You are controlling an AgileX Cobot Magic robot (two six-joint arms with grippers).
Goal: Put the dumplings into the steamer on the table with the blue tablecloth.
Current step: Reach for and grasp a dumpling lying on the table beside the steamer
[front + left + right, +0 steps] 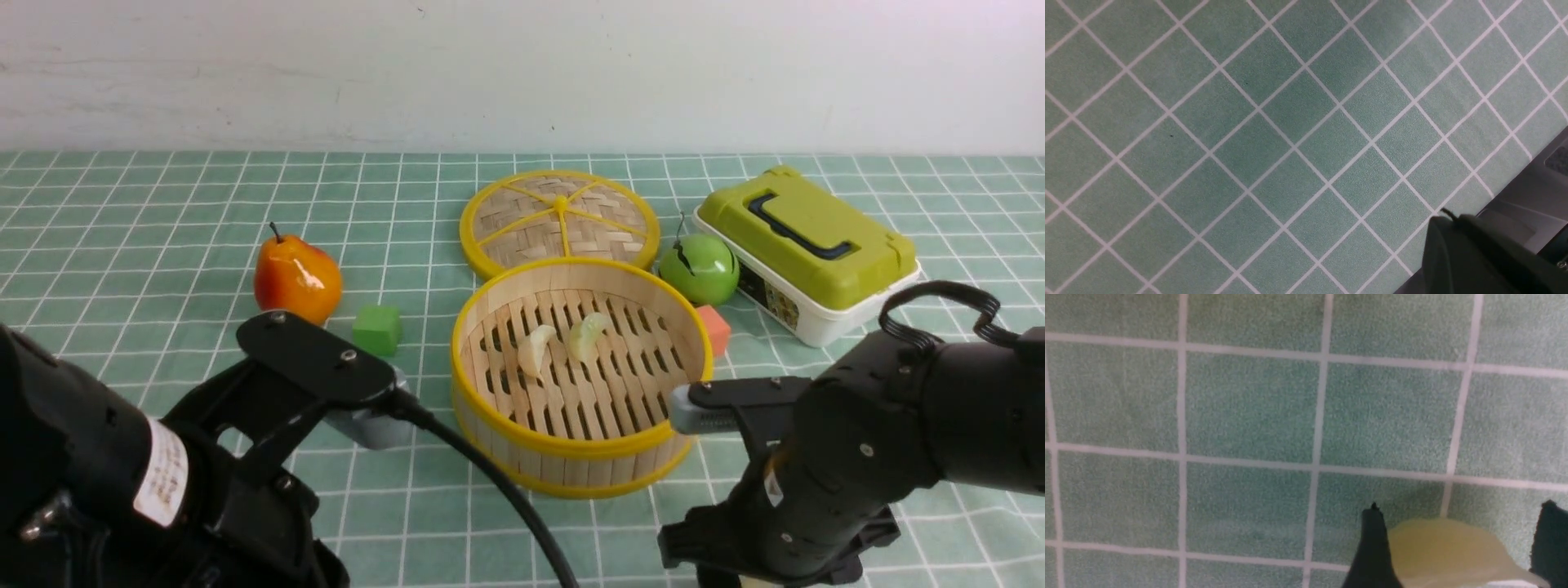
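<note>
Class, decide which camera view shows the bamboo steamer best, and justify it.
The front view: the whole steamer shows, open, with two dumplings on its slatted floor. Neither wrist view shows the steamer at all.

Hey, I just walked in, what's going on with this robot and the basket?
The robot is filling the steamer. Two dumplings lie on its slatted floor. The right gripper is down at the tablecloth, fingers either side of a third dumpling; whether it grips is unclear. The left arm hangs over bare cloth.
</note>
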